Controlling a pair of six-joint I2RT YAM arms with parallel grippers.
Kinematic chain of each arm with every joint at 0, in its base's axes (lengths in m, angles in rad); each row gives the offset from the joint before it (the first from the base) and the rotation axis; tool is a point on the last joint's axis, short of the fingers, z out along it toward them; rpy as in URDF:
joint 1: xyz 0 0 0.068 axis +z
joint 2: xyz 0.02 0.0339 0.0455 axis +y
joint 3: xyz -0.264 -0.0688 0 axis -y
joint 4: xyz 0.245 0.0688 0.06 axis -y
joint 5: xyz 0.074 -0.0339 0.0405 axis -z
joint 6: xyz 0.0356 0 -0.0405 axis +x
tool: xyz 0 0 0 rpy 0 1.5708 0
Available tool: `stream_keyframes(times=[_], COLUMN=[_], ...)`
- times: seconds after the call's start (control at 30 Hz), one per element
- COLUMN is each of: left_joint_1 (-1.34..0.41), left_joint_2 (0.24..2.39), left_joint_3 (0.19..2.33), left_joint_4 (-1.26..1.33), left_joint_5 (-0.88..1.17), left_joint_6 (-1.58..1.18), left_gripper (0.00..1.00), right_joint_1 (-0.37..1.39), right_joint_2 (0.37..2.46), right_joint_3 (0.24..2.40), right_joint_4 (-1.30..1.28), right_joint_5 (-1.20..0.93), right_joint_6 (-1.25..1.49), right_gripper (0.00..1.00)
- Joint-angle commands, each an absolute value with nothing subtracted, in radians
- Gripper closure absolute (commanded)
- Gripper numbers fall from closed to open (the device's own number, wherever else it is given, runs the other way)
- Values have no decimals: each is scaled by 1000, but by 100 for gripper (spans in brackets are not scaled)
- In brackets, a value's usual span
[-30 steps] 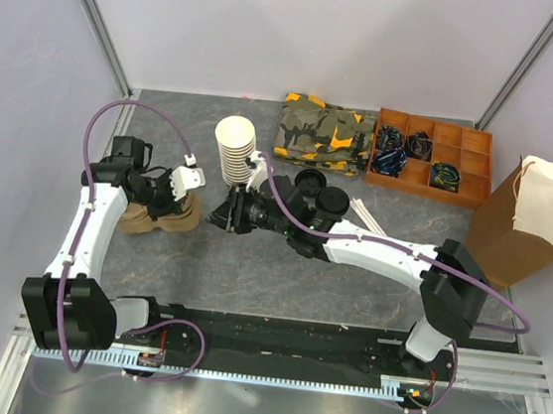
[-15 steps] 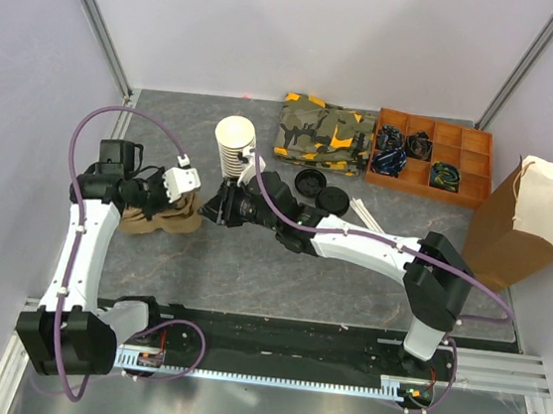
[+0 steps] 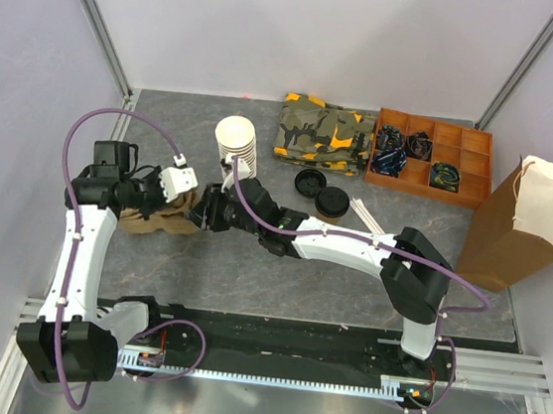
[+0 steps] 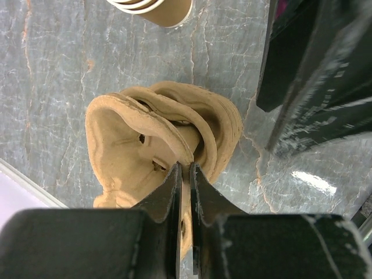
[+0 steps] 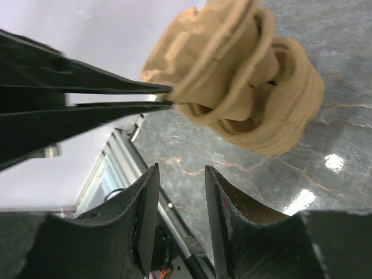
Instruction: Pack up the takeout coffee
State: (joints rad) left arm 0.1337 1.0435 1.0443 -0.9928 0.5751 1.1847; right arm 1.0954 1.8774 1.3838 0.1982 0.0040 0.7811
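The takeout coffee [image 3: 331,203], a small brown cup under a black lid, stands right of centre with neither gripper near it. On the left lies a stack of tan pulp cup carriers [image 3: 147,218]. My left gripper [image 4: 184,165] is shut on the rim of the top carrier [image 4: 145,131], a thin wall of pulp pinched between its fingers. In the top view the left gripper [image 3: 183,203] is over the stack's right side. My right gripper [image 5: 181,168] is open with only tabletop between its fingers, just short of the carriers [image 5: 250,81]. From above, the right gripper [image 3: 200,220] is at the stack's right edge.
A tall stack of lidless paper cups [image 3: 234,142] stands just behind both grippers. A loose black lid [image 3: 309,181], white stirrers [image 3: 365,215], a camouflage cloth [image 3: 325,131], an orange compartment tray [image 3: 430,157] and a brown paper bag [image 3: 522,223] lie to the right.
My right arm has reached left, from beside the cup stack to the carriers' edge, and its jaws have widened. The left gripper has kept its pinch and shifted slightly left.
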Motion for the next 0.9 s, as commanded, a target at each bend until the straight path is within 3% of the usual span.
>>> stream_keyframes(times=[0.0, 0.87], left_joint_1=[141, 144], left_joint_2=[1016, 899], left_joint_3=[1098, 1097], left_joint_4=[-959, -943], left_joint_5=[612, 545], left_joint_6=[1172, 1328], left_gripper=[98, 98], right_joint_1=[1097, 1098], right_joint_2=[1901, 1899], right_joint_3=[1413, 1451], right_joint_4=[230, 230], right_joint_5=[35, -21], right_joint_6=[765, 733], right_gripper=[55, 57])
